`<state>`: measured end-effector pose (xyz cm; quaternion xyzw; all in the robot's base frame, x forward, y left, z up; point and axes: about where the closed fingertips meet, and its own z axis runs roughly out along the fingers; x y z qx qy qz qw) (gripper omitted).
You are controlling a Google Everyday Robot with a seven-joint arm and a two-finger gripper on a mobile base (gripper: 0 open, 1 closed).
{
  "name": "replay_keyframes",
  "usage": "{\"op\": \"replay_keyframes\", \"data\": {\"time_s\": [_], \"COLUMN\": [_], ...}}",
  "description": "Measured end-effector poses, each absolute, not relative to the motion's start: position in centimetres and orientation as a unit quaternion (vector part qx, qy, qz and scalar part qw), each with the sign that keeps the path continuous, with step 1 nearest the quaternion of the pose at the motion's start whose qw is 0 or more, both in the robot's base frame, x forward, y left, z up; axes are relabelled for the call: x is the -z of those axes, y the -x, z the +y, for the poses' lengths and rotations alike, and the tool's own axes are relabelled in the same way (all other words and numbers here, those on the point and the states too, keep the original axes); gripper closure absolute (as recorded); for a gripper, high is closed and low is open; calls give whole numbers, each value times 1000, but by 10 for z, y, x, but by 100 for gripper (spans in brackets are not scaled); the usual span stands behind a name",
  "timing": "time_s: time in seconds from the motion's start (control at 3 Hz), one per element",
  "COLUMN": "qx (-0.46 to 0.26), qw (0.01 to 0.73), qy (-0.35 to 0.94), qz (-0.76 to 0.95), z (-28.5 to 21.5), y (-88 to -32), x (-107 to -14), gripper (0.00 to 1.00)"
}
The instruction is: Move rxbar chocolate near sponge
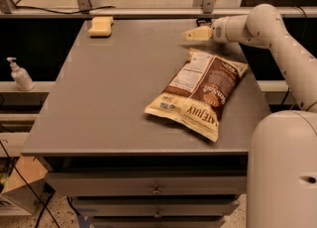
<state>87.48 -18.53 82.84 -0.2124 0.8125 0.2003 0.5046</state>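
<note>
Gripper (194,34) and forearm reach in from the right and sit low over the far right part of the table (114,88), just beyond the top corner of the chip bag (200,93). Whether the tool is spread, pressed together or pinching something cannot be told from this angle. A small dark shape just behind it, at the table's back edge, looks like the rxbar chocolate (202,22), and the two appear to be touching or very nearly so. The arm's low, nearly level pose suits a flat bar lying on the surface, so it is probably at the grasping stage. The sponge (101,26) rests at the far left corner, well apart from the bar, with bare tabletop between them along the back. That path would avoid the chip bag, which fills the right middle. A pump bottle (20,75) stands on a ledge off to the left and plays no part.
</note>
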Motion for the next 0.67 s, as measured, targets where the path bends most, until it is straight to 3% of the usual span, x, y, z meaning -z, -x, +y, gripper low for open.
{"op": "replay_keyframes", "data": {"time_s": [0.33,0.67], "qx": [-200,-200], "qw": [505,505], "qy": [212,212], "qz": [812,812], "z": [-185,-185], "y": [-875,-875], "x": [-828,-828], "gripper": [0,17]}}
